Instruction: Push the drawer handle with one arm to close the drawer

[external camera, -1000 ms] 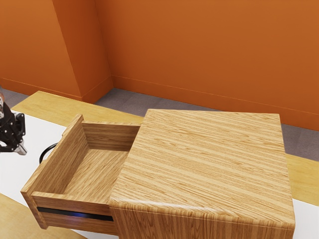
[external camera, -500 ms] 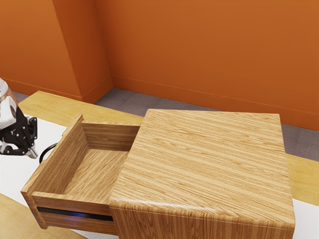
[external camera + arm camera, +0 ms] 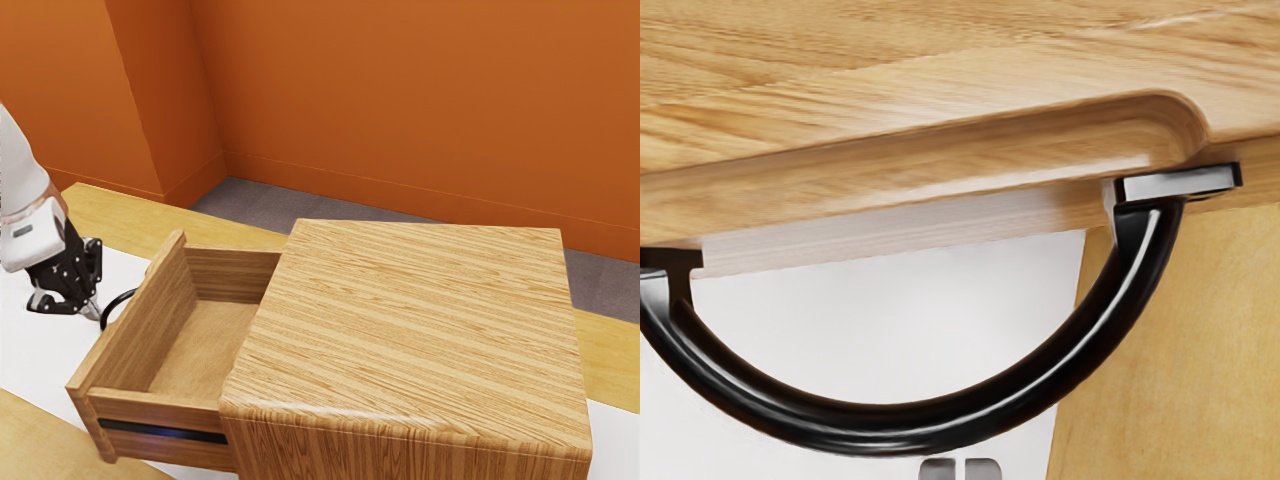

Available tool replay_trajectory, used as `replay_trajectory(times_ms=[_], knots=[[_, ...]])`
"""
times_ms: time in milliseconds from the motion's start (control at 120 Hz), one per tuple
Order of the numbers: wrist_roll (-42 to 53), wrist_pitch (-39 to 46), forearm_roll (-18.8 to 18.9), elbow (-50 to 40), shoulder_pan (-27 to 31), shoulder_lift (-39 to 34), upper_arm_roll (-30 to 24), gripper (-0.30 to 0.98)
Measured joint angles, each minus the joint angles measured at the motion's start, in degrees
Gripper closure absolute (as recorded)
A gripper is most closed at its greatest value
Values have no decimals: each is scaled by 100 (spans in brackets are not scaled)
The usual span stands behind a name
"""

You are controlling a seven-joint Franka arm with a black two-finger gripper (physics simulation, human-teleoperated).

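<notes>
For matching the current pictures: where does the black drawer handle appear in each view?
Exterior view: the handle is left of centre, a small dark arc on the drawer's outer side, next to the pincer.
Wrist view: the handle is a large black curve across the lower half, bowing toward the bottom edge.
Shared landmark: the wooden drawer front, behind the handle in both.

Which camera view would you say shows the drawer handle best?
The wrist view: it looks at the handle from close by, showing its black curve and one mounting end clearly, the other partly cut off. The exterior view shows a small arc of it, partly hidden by the drawer front, beside the tool.
</notes>
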Motion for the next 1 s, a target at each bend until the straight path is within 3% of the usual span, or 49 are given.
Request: replay_trajectory(times_ms=[1000], knots=[[-449, 619, -661, 359, 12, 882, -1036, 79]])
